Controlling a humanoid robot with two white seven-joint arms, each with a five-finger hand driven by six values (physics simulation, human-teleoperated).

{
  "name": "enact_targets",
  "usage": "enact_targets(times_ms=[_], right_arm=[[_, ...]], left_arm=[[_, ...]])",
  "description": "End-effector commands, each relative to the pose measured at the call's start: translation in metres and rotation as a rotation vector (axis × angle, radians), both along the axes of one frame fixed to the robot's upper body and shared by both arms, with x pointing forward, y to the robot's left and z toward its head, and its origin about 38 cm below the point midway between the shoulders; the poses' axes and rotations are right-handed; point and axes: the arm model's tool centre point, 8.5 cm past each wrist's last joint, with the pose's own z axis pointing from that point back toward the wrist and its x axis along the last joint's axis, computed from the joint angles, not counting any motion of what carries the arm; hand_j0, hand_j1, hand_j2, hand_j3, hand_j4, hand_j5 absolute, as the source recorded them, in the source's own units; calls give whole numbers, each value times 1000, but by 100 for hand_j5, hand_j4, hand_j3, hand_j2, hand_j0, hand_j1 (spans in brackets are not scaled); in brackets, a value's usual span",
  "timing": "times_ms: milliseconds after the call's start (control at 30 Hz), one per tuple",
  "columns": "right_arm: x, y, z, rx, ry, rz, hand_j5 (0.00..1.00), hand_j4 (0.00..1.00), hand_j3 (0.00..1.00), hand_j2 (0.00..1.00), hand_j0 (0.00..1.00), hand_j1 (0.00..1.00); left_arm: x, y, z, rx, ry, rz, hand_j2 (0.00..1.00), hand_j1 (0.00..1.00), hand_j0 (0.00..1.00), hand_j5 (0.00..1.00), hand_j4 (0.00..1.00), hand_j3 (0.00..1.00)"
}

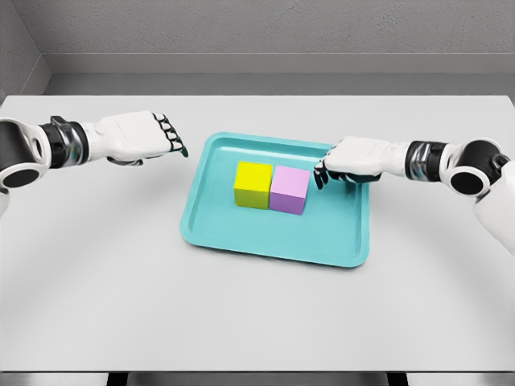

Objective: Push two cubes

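In the head view, mid-bench: yellow cube (253, 184) touching pink cube (290, 190) on shallow teal tray (241, 239). Right hand (348, 162) curled, empty, beside pink; left hand (145, 137) relaxed, empty, off-tray. Risk: off-centre shove twisting cubes apart.

1. A big white table (96, 265) fills most of the view.
2. A blue-green tray (241, 237) lies flat on the table, near the middle.
3. The tray is the only thing lying right on the table top.
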Motion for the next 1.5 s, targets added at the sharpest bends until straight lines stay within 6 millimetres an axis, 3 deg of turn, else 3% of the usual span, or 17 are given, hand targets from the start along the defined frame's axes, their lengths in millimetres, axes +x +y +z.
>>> enact_targets(times_ms=[0,500,867,1033,1067,1133,1167,1200,1233,1267,1333,1467], right_arm=[[1,1,0,7,3,-3,47,47,47,47,47,47],[-1,14,-1,4,2,30,46,46,46,46,46,46],[-1,9,3,1,-3,25,46,46,46,46,46,46],[-13,-16,40,-33,-95,36,47,47,47,47,47,47],[-17,-22,69,-16,-172,39,47,47,47,47,47,47],[-31,-51,107,35,-245,3,51,51,51,51,51,51],[-35,-74,119,71,-259,-47,59,59,59,59,59,59],[-38,-90,123,93,-270,-88,82,82,82,82,82,82],[-42,-109,127,100,-286,-136,98,98,98,98,98,98],[-48,-131,134,87,-301,-184,99,99,99,99,99,99],[-57,-154,132,97,-305,-245,99,99,99,99,99,99],[-61,-152,120,97,-278,-245,100,100,100,100,100,100]], left_arm=[[0,1,0,-3,1,4,81,81,81,81,81,81],[1,11,2,5,5,22,81,81,81,81,81,81],[1,12,3,4,4,23,81,81,81,81,81,81],[0,14,5,-19,11,25,81,81,81,81,81,81],[1,15,5,-19,10,27,81,81,81,81,81,81],[0,16,7,-33,17,25,81,81,81,81,81,81],[-2,24,8,-28,22,37,81,81,81,81,81,81],[-2,30,9,-28,26,46,81,81,81,81,81,81],[-3,33,11,-39,31,48,82,82,82,82,82,82],[-4,39,13,-49,33,60,83,83,83,83,83,83],[-4,51,13,-69,55,83,84,84,84,84,84,84],[-4,57,15,-133,90,93,100,100,100,100,100,100]])
